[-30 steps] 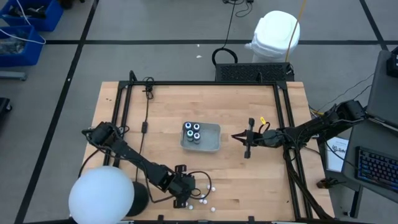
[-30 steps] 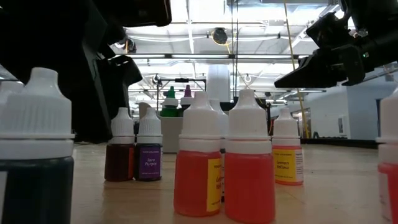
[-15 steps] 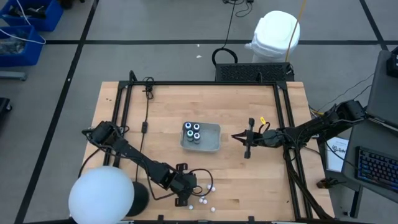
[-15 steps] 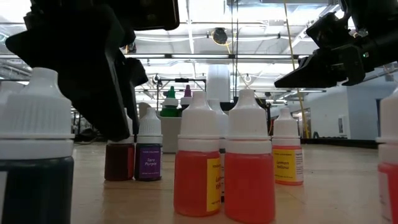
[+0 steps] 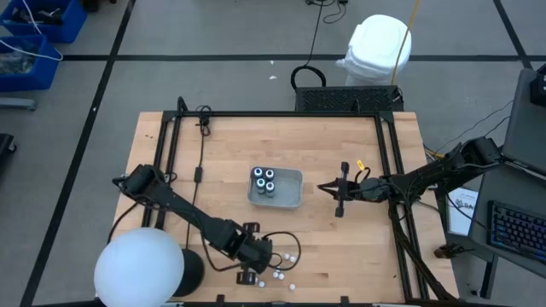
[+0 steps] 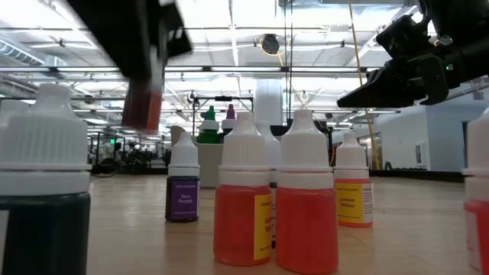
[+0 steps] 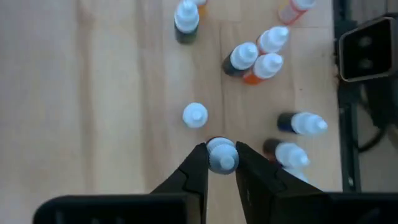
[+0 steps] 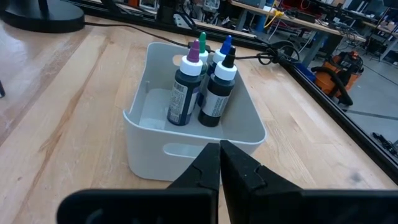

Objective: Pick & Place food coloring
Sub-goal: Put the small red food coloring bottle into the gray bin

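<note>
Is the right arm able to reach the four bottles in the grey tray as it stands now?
Probably yes. The right pincer hangs shut just beside the tray, pointing at it, and nothing lies between them. The four bottles stand upright with open space above. It must open first. The left pincer is busy elsewhere, holding a small bottle.

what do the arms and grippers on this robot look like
Both arms are dark, slim and jointed. The left gripper ends in two black tapered fingers under a black wrist block. The right gripper matches it, and a yellow tag and black cables run along its arm.
</note>
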`<state>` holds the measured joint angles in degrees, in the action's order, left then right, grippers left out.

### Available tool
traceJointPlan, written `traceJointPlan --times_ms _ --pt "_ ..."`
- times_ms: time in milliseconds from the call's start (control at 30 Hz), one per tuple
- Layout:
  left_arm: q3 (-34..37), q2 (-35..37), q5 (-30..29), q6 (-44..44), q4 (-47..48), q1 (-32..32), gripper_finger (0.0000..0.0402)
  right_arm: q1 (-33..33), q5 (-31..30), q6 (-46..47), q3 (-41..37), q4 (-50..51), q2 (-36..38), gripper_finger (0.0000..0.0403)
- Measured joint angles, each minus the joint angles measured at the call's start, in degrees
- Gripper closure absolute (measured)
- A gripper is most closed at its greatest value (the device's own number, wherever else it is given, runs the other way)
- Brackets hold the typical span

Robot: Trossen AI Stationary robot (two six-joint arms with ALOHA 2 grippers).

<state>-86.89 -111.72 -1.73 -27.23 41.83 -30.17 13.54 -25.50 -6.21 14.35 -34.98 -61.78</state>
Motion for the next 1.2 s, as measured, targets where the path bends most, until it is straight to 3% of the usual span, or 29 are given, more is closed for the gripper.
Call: traceJointPlan --times_ms 100,300,467,633,833,1000,1200 --pt "-9.2 0.0 -2.6 4.4 9.8 0.7 0.0341 0.0 0.0 0.0 0.0 -0.1 0.0 0.0399" --pt "-28.0 0.0 -12.1 14.4 17.7 5.8 0.0340 0.0 0.0 0.0 0.0 0.1 0.0 0.0399" --pt "-33.6 0.1 -10.9 23.7 18.4 13.6 0.0341 0.0 0.0 0.0 0.0 0.1 0.0 0.0399" --pt "-30.5 0.1 -10.1 29.7 17.9 22.1 0.0341 0.0 0.0 0.0 0.0 0.1 0.0 0.0399" --pt "-18.3 0.0 -6.5 30.5 12.1 29.1 0.0341 0.0 0.0 -0.6 0.0 1.0 0.0 0.0399" --pt "-10.3 -0.1 -3.7 30.7 1.7 30.4 0.0341 0.0 0.0 -1.2 0.0 2.2 0.0 0.0399" --pt "-8.9 -0.7 -3.8 30.5 -3.0 30.2 0.0341 0.0 0.0 -2.0 0.0 2.0 0.0 0.0399"
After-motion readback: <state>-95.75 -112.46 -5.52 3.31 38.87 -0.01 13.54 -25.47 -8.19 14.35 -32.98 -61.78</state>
